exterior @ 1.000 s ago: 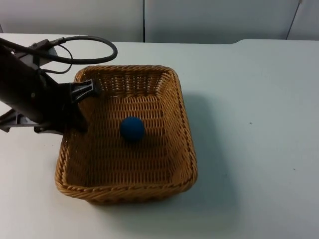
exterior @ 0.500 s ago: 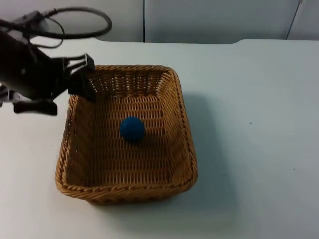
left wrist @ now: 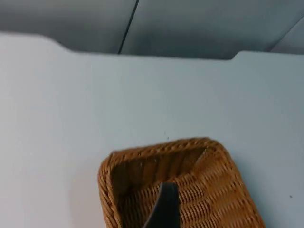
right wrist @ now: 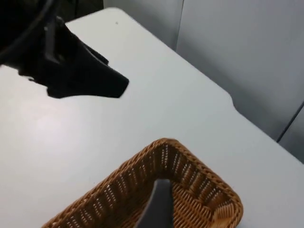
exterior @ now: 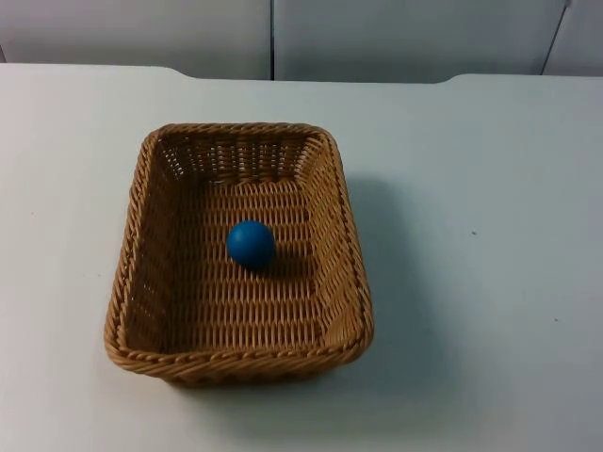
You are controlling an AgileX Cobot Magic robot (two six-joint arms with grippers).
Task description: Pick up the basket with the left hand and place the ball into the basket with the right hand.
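A brown wicker basket [exterior: 237, 128] stands on the white table, left of the middle. A blue ball [exterior: 251, 244] lies on its woven floor near the centre. Nothing holds the basket. In the left wrist view my left gripper [left wrist: 164, 209] hangs above one corner of the basket [left wrist: 156, 148], well clear of it. The right wrist view shows my right gripper [right wrist: 156, 204] high over another corner of the basket [right wrist: 199, 166]. That view also shows the left gripper [right wrist: 95, 78] as a black shape above bare table, away from the basket.
White table [exterior: 471, 235] stretches wide to the right of the basket and in front of it. The grey partition wall [exterior: 377, 38] closes off the far edge of the table.
The left arm, which stood at the basket's left rim, has drawn back up and to the left, out of the top view. Basket and ball have not moved.
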